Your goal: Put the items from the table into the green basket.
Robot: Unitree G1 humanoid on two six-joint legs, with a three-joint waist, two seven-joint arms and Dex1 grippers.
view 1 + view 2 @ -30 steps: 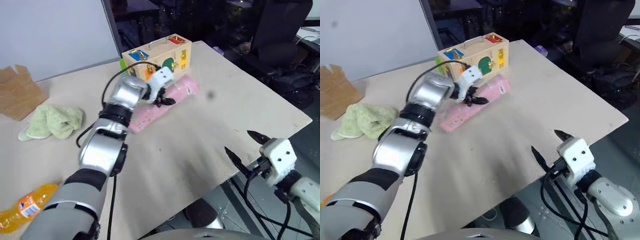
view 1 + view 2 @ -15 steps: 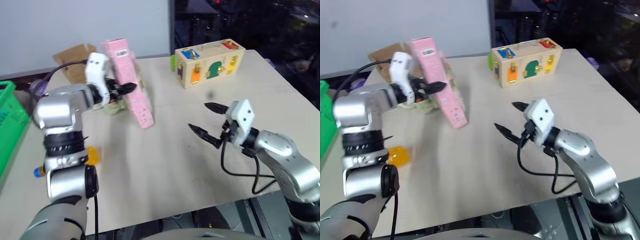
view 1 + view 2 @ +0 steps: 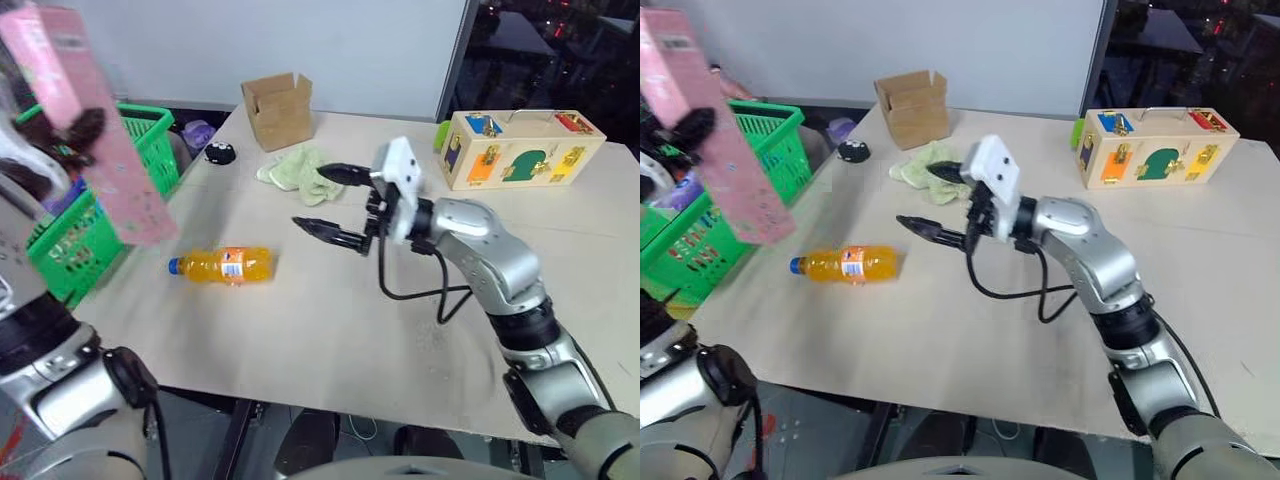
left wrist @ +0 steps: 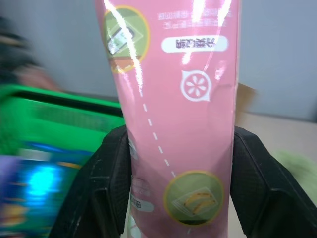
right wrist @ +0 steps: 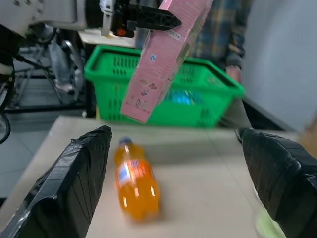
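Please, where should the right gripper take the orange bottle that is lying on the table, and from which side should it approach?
Probably across the middle of the orange bottle, coming from above. It lies on its side on the table, blue cap toward the green basket, so the fingers of the open right gripper can straddle its round body with free tabletop on both sides.

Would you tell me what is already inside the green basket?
Through the green basket walls, blue and purple packaging shows at the bottom. What the pieces are cannot be told. The pink box, clamped in the left gripper, hangs in front and covers part of the inside.
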